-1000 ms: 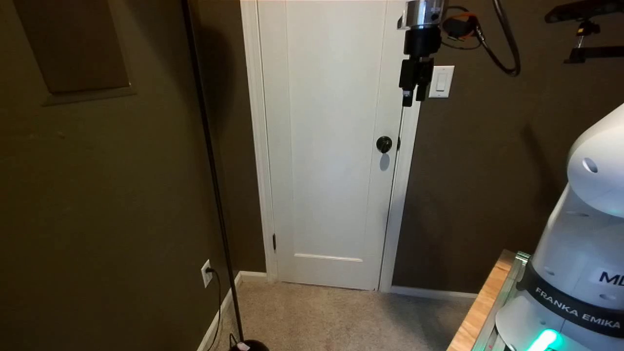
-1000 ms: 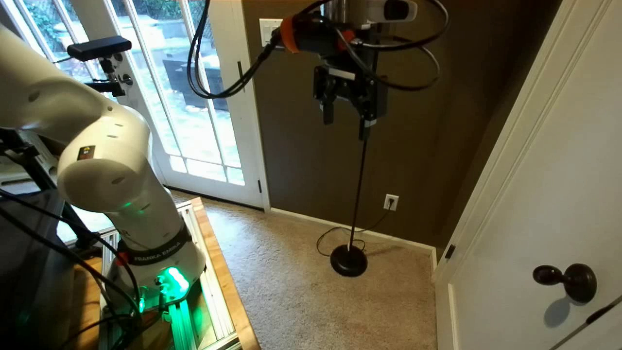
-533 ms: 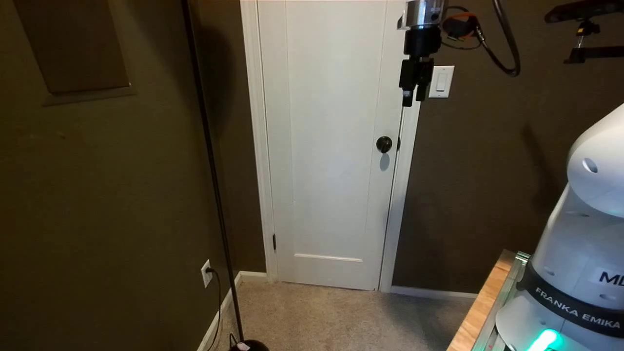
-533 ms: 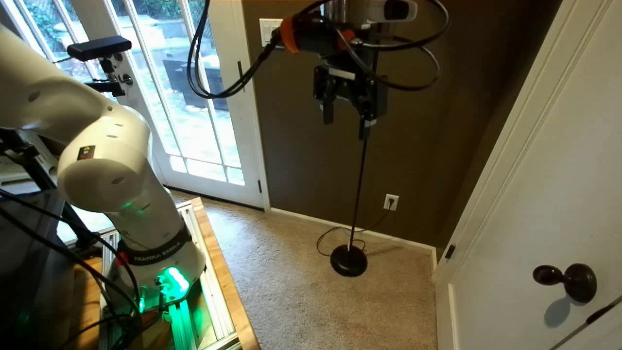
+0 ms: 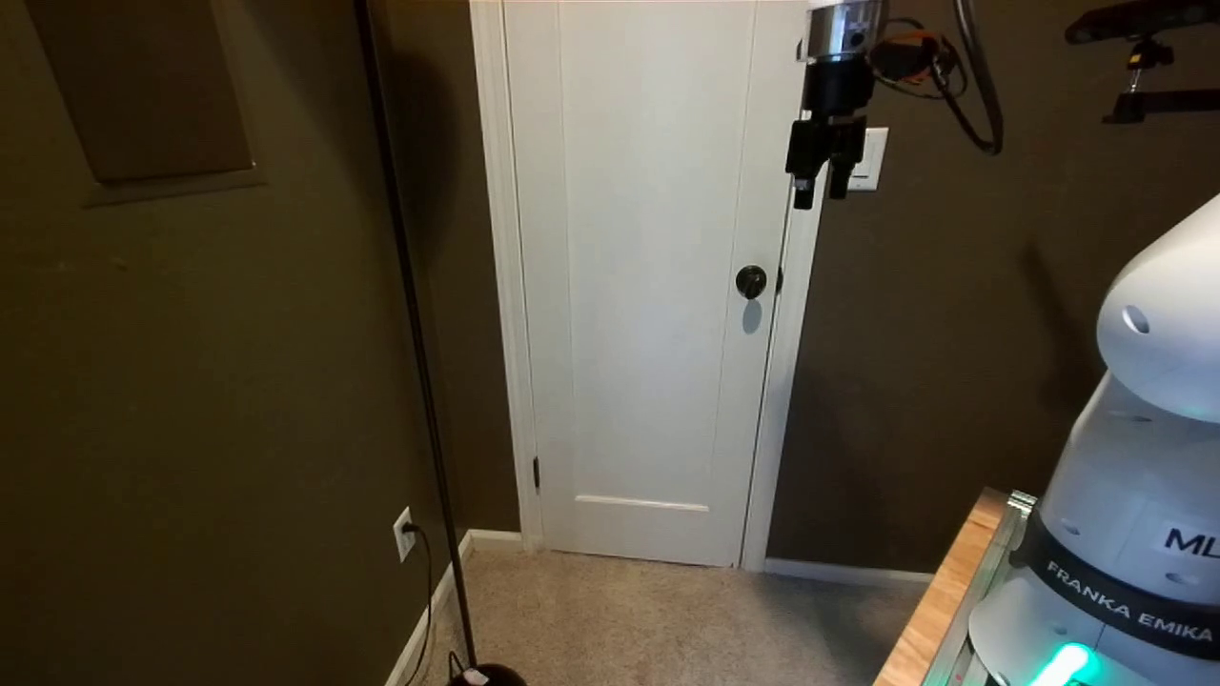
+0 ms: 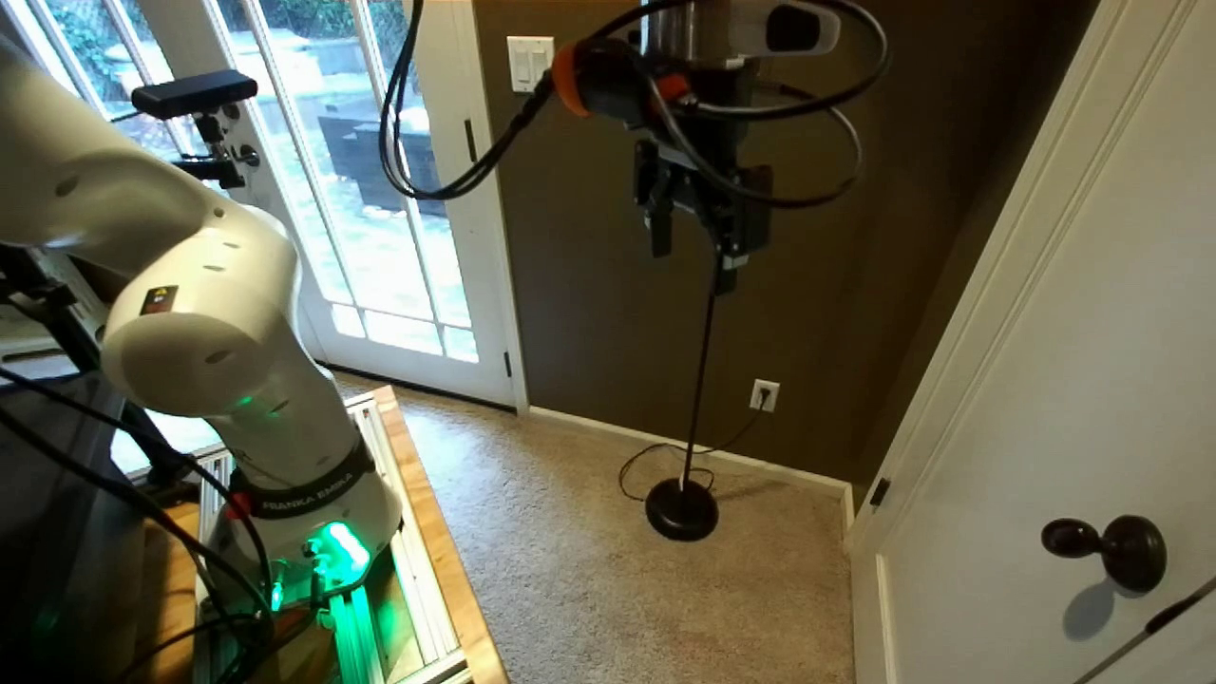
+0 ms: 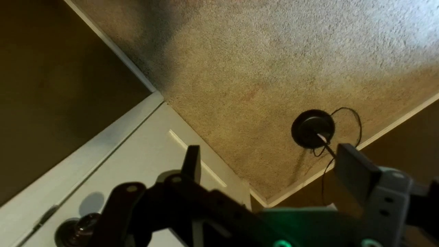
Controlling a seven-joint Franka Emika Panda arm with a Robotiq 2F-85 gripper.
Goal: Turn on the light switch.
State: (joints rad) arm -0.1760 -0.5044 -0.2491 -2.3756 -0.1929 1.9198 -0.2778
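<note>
The light switch (image 5: 871,160) is a small white upright plate on the brown wall, just right of the white door's frame in an exterior view. The gripper overlaps its left side there; the depth between them cannot be told. The switch is out of view in the wrist view. My gripper (image 5: 822,193) is black, points down and hangs high in front of the door frame. It also shows in an exterior view (image 6: 693,260) and in the wrist view (image 7: 269,154). Its fingers stand wide apart with nothing between them.
A white door (image 5: 648,286) with a dark round knob (image 5: 751,282) stands beside the switch. A thin black floor lamp (image 6: 682,509) stands by the wall near an outlet (image 6: 764,395). A double white switch plate (image 6: 530,64) is near the glass door. Cables loop from the wrist.
My gripper has shifted slightly right and turned a little, so it now covers part of the switch in an exterior view. The fingers remain apart.
</note>
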